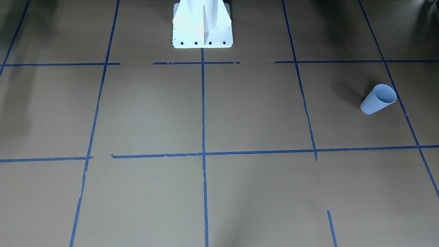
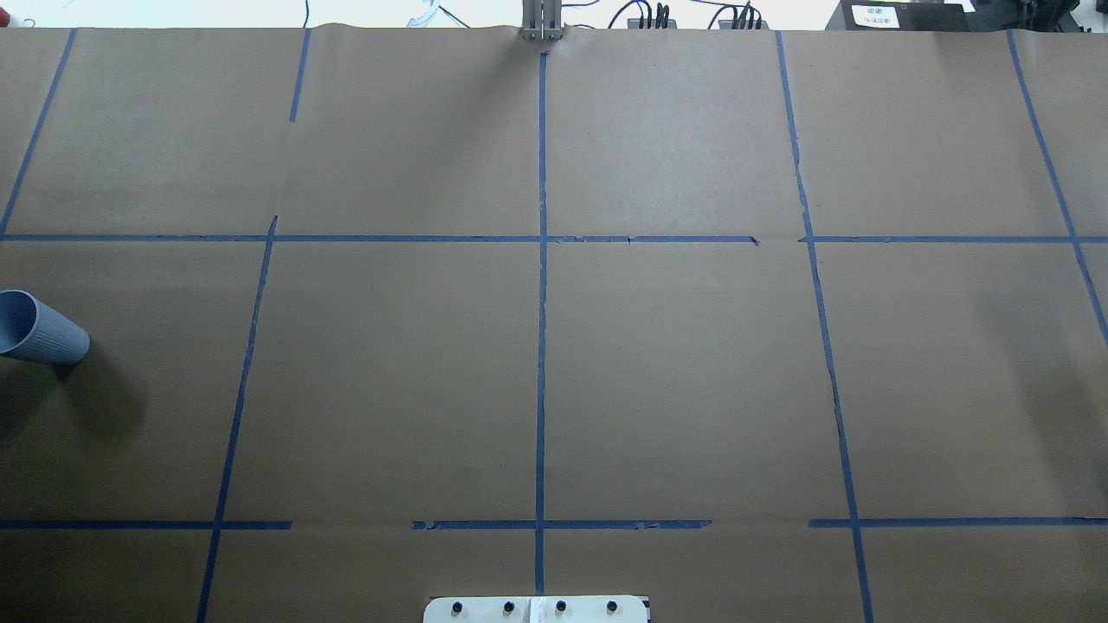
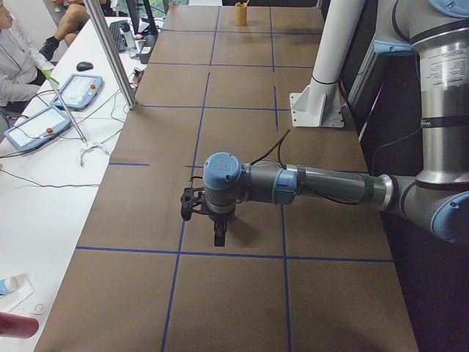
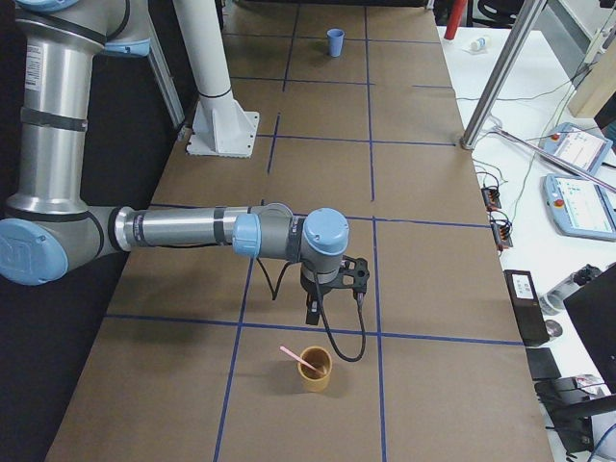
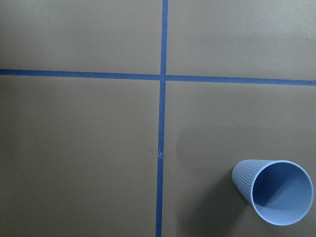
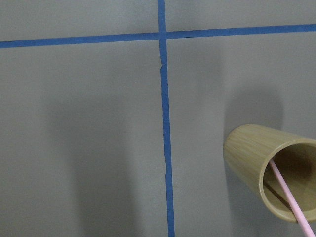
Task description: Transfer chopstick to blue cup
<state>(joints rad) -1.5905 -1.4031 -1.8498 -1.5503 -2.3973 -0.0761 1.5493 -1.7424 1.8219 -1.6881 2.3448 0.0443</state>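
Note:
The blue cup [image 1: 378, 98] stands upright on the brown paper on my left side. It also shows in the overhead view [image 2: 39, 329], the right side view [image 4: 334, 41] and the left wrist view [image 5: 274, 190], and it is empty. The pink chopstick [image 4: 294, 354] leans in a wooden cup [image 4: 314, 368] on my right side, and shows in the right wrist view [image 6: 291, 202]. My left gripper [image 3: 218, 235] hangs above the table near the blue cup. My right gripper [image 4: 313, 311] hangs just behind the wooden cup. I cannot tell whether either gripper is open or shut.
The table is covered in brown paper with a grid of dark blue tape lines [image 2: 541, 346]. The white robot base [image 1: 202, 25] stands at the middle of my edge. A metal pole [image 4: 496, 82] and operator desks with pendants lie beyond the far edge.

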